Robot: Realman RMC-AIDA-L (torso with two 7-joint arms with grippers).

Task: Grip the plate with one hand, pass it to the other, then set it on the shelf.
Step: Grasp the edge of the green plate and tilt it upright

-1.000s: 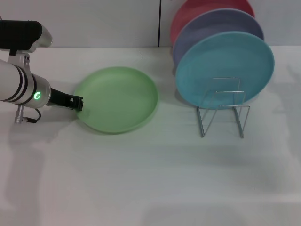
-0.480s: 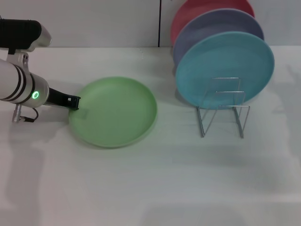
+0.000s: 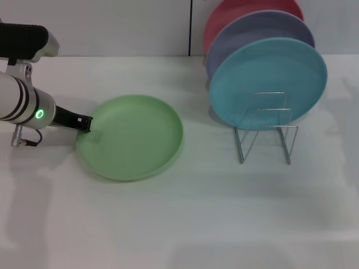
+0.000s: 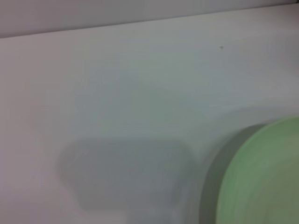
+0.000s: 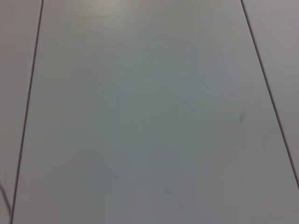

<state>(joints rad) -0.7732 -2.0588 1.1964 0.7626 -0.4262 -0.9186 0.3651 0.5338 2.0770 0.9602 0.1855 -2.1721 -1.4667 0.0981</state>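
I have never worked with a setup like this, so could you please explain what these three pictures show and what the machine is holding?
It is a two-armed robot at a white table. The wide picture comes from a camera on its head, looking down at the work. The other two come from cameras on its wrists: the left one shows bare table and an edge of the green plate, the right one only a plain grey surface.

In the head view, the left gripper, black on a white arm with a green light, sits at the rim of the green plate, which lies on the table. It grips the rim. The right arm is out of sight.

To the right, a turquoise plate, a lavender plate and a red plate stand upright in a wire rack.
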